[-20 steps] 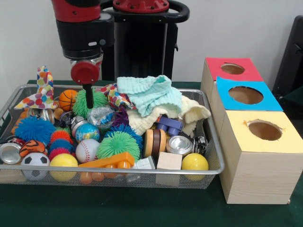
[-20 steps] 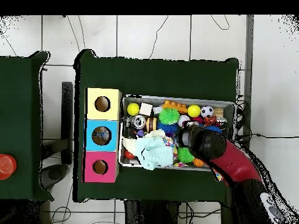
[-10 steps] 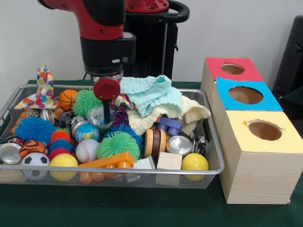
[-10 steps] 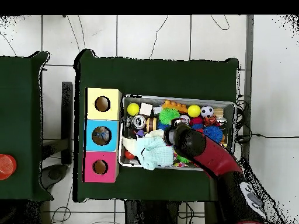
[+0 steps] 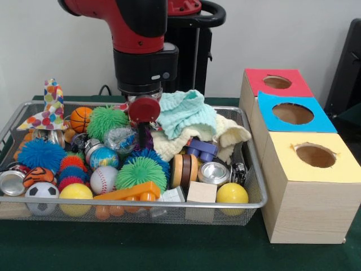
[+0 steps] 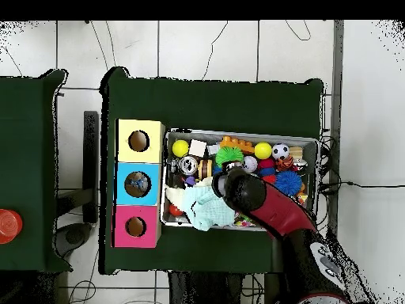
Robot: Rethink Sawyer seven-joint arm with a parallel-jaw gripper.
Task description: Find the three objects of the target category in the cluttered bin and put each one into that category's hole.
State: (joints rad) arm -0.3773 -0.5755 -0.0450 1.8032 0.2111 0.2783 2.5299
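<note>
A wire-mesh bin [image 5: 248, 169] crammed with toys sits mid-desk. One silver can [image 5: 214, 173] lies toward its front right corner, another [image 5: 11, 182] at its front left. Rigid, light, likely slippery; grasp across the round sides. The gripper [image 5: 144, 110] hangs mid-bin; its state cannot be told.

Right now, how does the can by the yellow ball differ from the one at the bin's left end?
The can by the yellow ball sits near the bin's right end with its whole shiny top showing; the left-end can lies against the opposite end, partly hidden behind the rim and toys. The first lies beside a wooden cube, the second left of a soccer ball. Both are silver with round ends.
</note>
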